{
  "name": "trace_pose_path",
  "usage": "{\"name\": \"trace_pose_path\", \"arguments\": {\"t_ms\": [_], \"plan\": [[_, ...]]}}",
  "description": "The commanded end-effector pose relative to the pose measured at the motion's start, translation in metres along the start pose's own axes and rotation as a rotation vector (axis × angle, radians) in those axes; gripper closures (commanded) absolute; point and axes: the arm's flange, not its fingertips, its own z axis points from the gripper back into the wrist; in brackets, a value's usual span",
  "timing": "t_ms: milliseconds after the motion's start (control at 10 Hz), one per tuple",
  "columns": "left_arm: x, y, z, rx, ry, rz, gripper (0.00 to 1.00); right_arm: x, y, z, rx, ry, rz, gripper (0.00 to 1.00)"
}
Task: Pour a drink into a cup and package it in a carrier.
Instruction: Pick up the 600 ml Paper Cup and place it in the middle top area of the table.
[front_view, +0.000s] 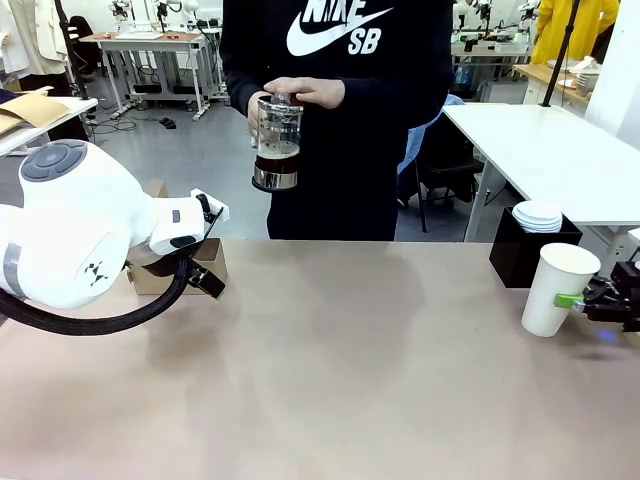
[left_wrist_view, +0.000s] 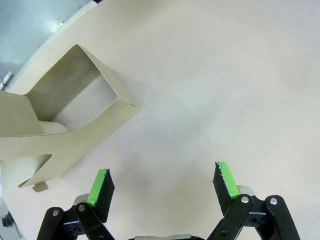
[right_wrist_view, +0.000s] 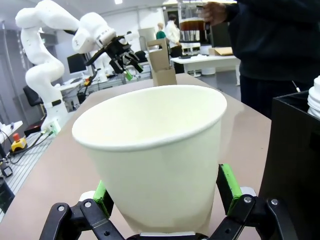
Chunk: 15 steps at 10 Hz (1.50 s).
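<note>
Pale beige bench stretches ahead of both my tools, with a person in a dark printed sweatshirt at its far side. A brown cardboard carrier with a tall centre handle sits just ahead of my left tool, off to one side; its jaws stand wide apart over bare bench. My right tool clamps an upright white paper cup, near a black cube-shaped box. Well beyond both tools, the person's hands hold a clear glass jug above the bench, with dark brown drink low inside.
</note>
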Motion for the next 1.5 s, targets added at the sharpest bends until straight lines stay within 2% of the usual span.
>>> {"name": "trace_pose_path", "arguments": {"t_ms": [0, 200, 300, 800, 900, 1200, 1400], "plan": [[0.0, 0.001, 0.0, -0.001, -0.001, 0.002, 0.0, 0.0, -0.008, -0.011, -0.011, -0.002, -0.014, 0.0], [0.0, 0.001, 0.0, -0.001, -0.001, 0.002, 0.0, -0.002, -0.008, -0.012, 0.004, -0.014, -0.012, 0.0], [0.0, 0.001, 0.0, -0.001, -0.001, 0.002, 0.0, -0.001, -0.008, -0.006, 0.025, -0.023, -0.025, 0.2], [0.0, 0.001, 0.0, -0.001, -0.001, 0.002, 0.0, -0.006, -0.002, -0.01, 0.02, -0.005, -0.011, 0.2], [0.0, 0.001, 0.0, -0.001, -0.001, 0.002, 0.0, 0.008, 0.013, -0.016, -0.101, -0.085, -0.09, 0.2], [0.0, 0.001, 0.0, -0.001, -0.001, 0.002, 0.0, 0.071, 0.064, -0.051, -0.219, -0.131, 0.003, 0.2], [0.0, 0.001, 0.0, -0.001, -0.001, 0.002, 0.0, 0.108, 0.071, -0.091, -0.267, -0.163, 0.029, 0.2]]}}
